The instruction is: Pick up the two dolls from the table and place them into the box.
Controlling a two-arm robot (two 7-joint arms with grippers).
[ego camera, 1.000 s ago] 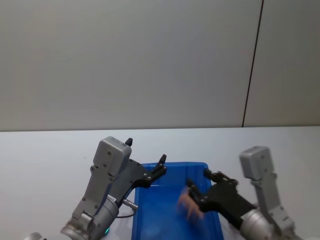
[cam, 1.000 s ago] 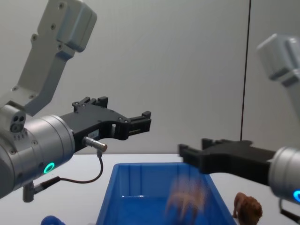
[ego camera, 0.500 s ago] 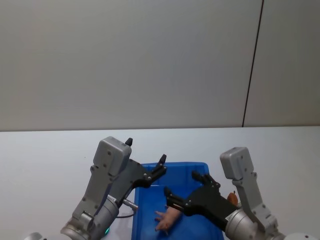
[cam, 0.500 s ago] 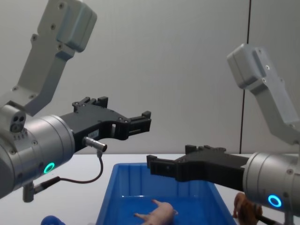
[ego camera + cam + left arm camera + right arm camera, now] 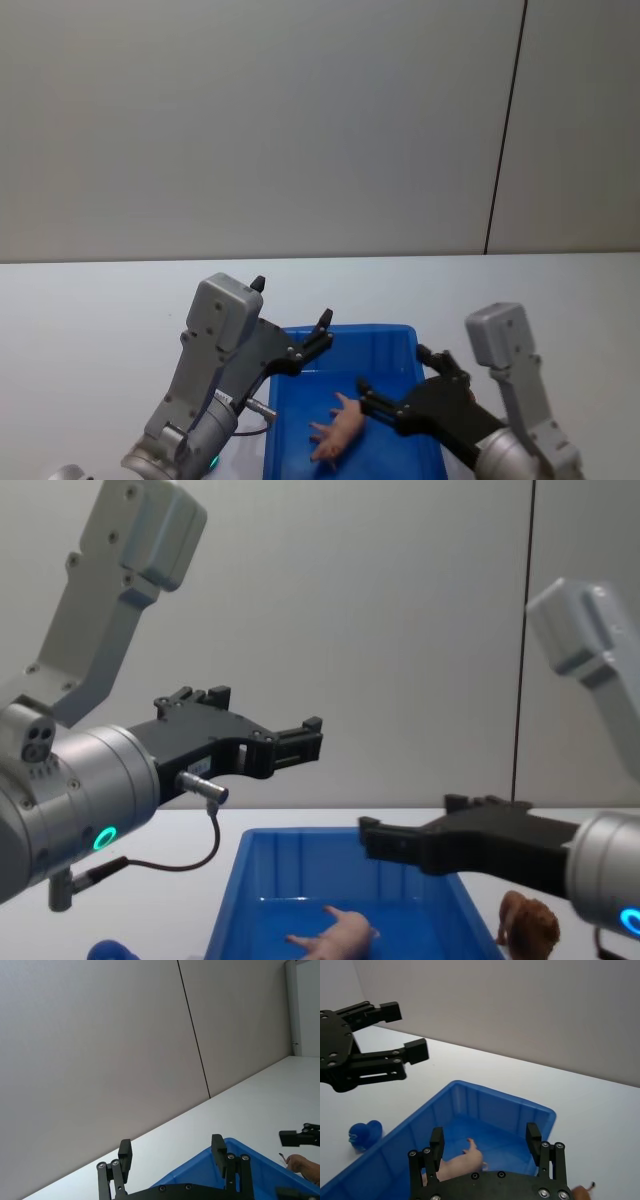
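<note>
The pale pink toy pig lies on its side on the floor of the large bright blue plastic bin, its long axis running roughly from 7 to 1 o'clock when 12 o'clock is taken as straight away from the robot. So one doll is already in the box.

The reddish-brown shaggy toy animal stands on the white table, just outside the right wall of the bin, at about 3 o'clock from the bin's middle.

The right gripper hovers over the right half of the bin, above the pig, with its jaws spread wide and nothing between them. The left gripper hangs near the bin's far left corner, at about 10 o'clock; its jaws are also apart and empty.

The coming move depends on one relation. The brown animal lies to the right of the right gripper's jaws and a little back toward the robot, at about 4 o'clock and lower. The whole bin is between it and the left gripper. The right arm is therefore clearly nearer. Which way the animal's long axis points cannot be told surely.
</note>
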